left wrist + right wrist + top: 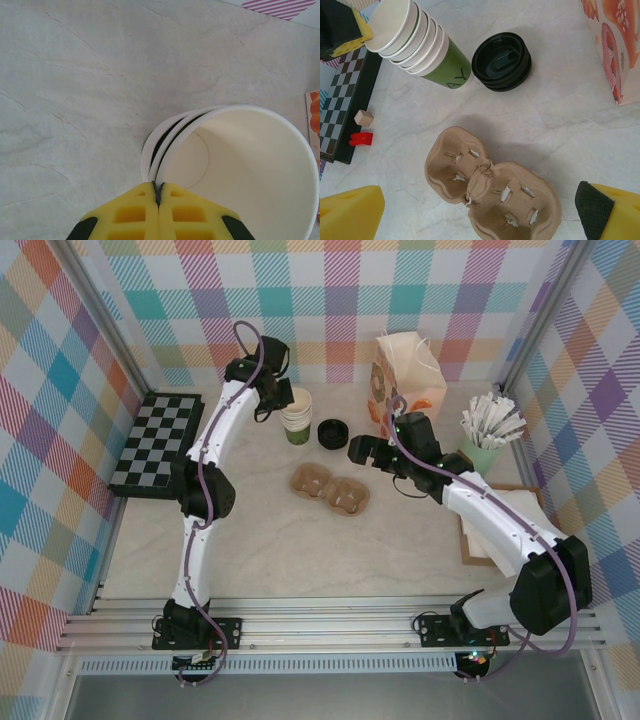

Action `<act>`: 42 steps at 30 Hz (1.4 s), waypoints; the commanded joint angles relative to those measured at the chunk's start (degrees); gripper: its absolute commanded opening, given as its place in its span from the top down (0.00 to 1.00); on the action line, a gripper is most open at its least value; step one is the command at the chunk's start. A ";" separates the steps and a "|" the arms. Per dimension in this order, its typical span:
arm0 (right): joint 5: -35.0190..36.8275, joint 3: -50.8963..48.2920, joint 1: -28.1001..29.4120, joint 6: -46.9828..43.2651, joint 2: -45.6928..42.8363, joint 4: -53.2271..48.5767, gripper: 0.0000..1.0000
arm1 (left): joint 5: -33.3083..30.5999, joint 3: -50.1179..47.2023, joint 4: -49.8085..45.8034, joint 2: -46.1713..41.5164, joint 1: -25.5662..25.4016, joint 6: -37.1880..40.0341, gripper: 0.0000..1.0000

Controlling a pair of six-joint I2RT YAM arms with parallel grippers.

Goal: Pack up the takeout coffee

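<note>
At the back of the surface (300, 550), the left hand (158, 187) has its yellow fingers pressed together on the rim of the top cup (250, 165), pinching the thin paper wall. That cup, cream-white inside, sits tilted in the stack of cups (297, 418), whose bottom cup is dark green. Just right of the stack lie the black lids (501, 61), stacked rim up. The right hand (480, 202) hangs spread wide and holds nothing, above the brown pulp cup carrier (455, 160). A printed paper bag (410, 375) stands behind it, and a chessboard (155, 440) lies at the far left.
</note>
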 commanded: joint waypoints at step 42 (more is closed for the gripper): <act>7.37 12.78 2.71 7.38 16.03 -5.22 0.07 | 9.89 -23.98 12.03 -36.19 3.91 -1.04 1.00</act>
